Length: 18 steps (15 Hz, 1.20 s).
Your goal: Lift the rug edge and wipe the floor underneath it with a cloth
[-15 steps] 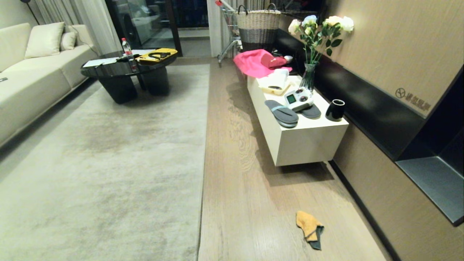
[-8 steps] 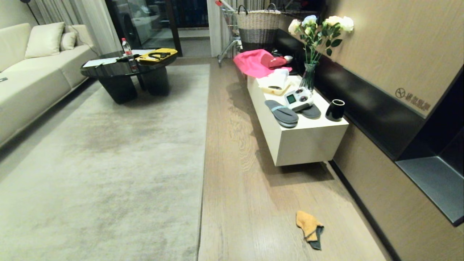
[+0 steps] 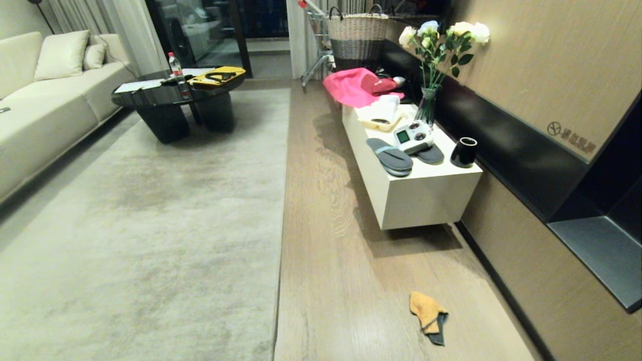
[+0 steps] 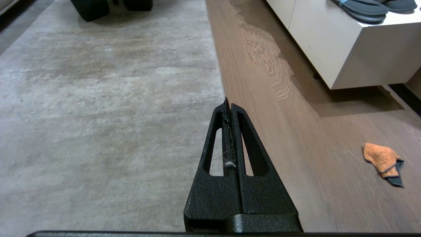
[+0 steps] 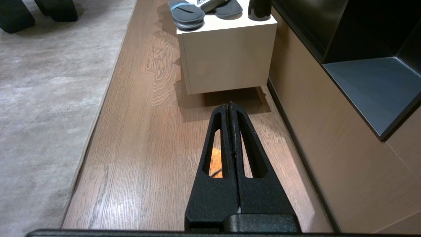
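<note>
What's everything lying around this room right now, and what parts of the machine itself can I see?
rug: one, pale grey-beige, flat on the floor, left
floor: bare brown wood strip right of the rug edge
cloth: one, orange with a teal end, on the floor, lower right
sofa: one, cream, far left
coffee table: one, black, on the rug's far end
cabinet: one, white, by the right wall
slippers: a grey pair, on the cabinet
cup: one, black, on the cabinet
vase of flowers: one, white blooms, on the cabinet
pink fabric: one, at the cabinet's far end
basket: one, woven, at the back
left gripper: black, shut, above the rug edge
right gripper: black, shut, above the floor
</note>
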Available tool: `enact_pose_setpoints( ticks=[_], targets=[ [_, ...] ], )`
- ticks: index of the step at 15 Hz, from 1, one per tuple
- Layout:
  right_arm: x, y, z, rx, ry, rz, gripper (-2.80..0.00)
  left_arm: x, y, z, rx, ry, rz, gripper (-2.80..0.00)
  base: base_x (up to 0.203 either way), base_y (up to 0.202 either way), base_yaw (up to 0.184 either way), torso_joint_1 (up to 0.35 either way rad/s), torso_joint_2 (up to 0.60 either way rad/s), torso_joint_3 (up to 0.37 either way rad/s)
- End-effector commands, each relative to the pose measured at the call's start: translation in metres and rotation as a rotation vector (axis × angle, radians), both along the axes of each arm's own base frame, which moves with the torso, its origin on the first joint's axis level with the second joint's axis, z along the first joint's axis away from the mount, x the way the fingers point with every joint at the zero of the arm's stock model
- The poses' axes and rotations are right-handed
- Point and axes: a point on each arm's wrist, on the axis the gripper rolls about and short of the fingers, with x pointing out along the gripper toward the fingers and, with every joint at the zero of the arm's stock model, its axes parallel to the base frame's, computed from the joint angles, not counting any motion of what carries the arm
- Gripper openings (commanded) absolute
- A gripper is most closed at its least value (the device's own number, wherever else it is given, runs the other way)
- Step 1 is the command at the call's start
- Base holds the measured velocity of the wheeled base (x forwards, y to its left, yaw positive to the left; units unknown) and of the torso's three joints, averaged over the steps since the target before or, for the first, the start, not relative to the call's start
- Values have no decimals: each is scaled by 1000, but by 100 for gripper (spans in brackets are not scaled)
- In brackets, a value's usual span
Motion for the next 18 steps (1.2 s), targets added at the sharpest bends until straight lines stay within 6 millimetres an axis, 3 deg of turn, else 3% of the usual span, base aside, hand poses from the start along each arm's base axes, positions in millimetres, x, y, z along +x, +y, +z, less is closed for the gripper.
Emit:
enact_pose_setpoints(
  ticks=[1,10,18],
  targets=[
    [0,0,0,0,0,0,-280,0,0,0,-1,-1,-1,-280,0,0,0,-22,-195,-214],
    [0,0,0,0,0,0,-280,0,0,0,-1,-1,0,-280,0,0,0,8,-401,-392],
    [0,0,0,1,1,0,-280,0,0,0,-1,-1,-1,-280,0,0,0,119,-485,-371]
  ],
)
